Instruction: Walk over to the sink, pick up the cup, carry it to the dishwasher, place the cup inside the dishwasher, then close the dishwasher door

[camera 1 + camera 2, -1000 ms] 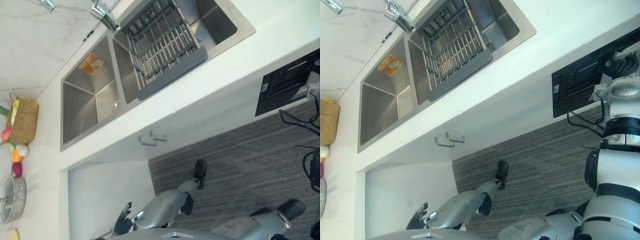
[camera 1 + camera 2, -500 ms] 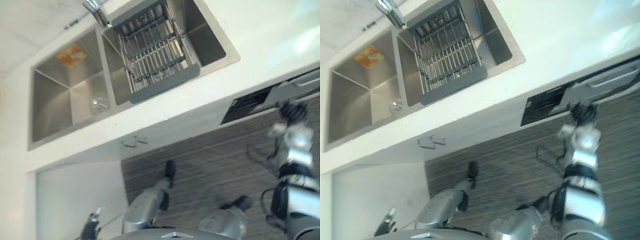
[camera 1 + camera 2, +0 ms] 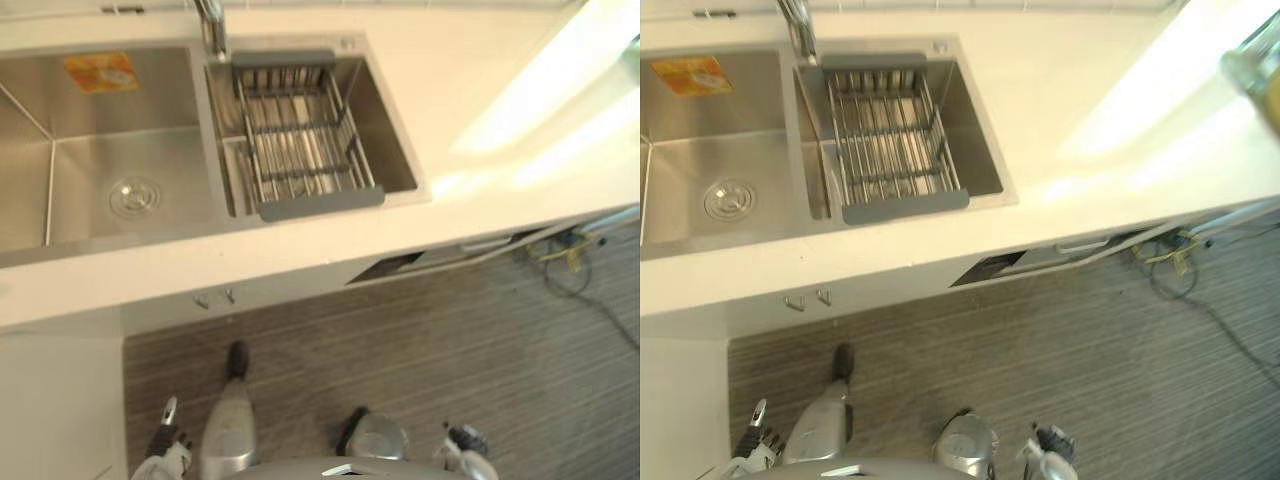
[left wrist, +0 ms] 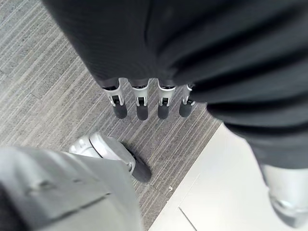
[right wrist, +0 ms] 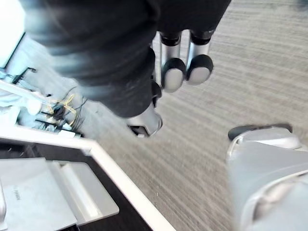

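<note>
1. So, the sink sits in the back left part of the white counter, with the faucet at its back rim between the two basins.
2. There's an orange sticker on the back wall of the left basin. Its print is way too small to read.
3. As for the cup, there's a round ringed shape in the middle of the left basin's floor. I honestly can't tell if that's a clear cup seen from above or just the drain.
4. A wire rack with a grey front bar lies across the right basin.
5. Under the counter's front edge the dishwasher shows a dark gap, door ajar. Two cabinet handles are off to its left.
6. The left hand hangs over the grey striped carpet, fingers straight and side by side, clamped on nothing.
7. The right hand hangs near the dishwasher, fingers loose and together, empty. There's tiny print on the grey panel there, unreadable.
</note>
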Robot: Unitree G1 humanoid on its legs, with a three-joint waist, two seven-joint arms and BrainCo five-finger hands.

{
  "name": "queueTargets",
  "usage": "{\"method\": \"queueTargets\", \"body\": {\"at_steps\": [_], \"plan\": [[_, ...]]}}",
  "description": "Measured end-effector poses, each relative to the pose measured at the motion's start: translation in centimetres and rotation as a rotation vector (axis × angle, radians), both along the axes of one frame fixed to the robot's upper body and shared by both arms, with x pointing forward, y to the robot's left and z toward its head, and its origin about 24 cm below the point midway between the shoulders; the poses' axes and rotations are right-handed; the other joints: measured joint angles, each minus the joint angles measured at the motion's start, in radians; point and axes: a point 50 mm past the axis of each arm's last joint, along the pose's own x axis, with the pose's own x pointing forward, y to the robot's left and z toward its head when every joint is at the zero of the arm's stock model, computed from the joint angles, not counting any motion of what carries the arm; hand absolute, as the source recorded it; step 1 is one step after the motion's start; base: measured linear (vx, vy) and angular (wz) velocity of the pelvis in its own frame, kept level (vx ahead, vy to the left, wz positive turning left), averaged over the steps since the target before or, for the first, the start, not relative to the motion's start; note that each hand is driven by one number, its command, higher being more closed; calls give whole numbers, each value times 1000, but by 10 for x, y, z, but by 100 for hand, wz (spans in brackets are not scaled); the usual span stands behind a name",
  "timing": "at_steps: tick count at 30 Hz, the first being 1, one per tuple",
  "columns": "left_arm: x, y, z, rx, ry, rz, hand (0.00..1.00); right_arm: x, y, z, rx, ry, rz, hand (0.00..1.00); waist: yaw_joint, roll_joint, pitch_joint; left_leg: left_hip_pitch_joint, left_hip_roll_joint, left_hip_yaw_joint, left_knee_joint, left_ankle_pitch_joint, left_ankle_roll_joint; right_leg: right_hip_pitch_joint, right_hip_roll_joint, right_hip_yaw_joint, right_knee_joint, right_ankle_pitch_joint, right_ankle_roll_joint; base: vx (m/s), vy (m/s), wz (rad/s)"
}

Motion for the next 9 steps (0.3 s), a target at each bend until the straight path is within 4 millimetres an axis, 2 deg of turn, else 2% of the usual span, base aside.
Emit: {"method": "queueTargets", "body": {"at_steps": [1,2,3,5,9], "plan": [[7,6,3,39,2,-35,0,-12,17,-8,64,57,14,0,-11,8,-15,14,18,-57,-12,-5,4,-15,73,67,11,-162,61,11,25,93],[18,9,6,78,-16,-78,0,-18,34,-13,113,101,44,0,-17,12,-17,32,32,-92,-43,-4,5,-23,151,96,-23,-253,68,29,6,105],[22,9,7,95,-20,-95,0,-20,39,-14,129,114,50,0,-17,11,-18,38,34,-99,-60,-3,7,-33,177,105,-52,-280,72,41,-3,89],[30,-1,7,118,-8,-168,0,-18,35,-13,102,135,59,0,-16,18,-25,43,34,-94,-80,5,20,-87,236,142,-166,-314,93,36,-38,54],[32,-7,7,131,-15,-223,0,-10,35,-9,83,120,132,0,-20,16,-60,44,37,-74,-34,-2,8,-115,280,183,-249,-318,91,67,-95,43]]}}
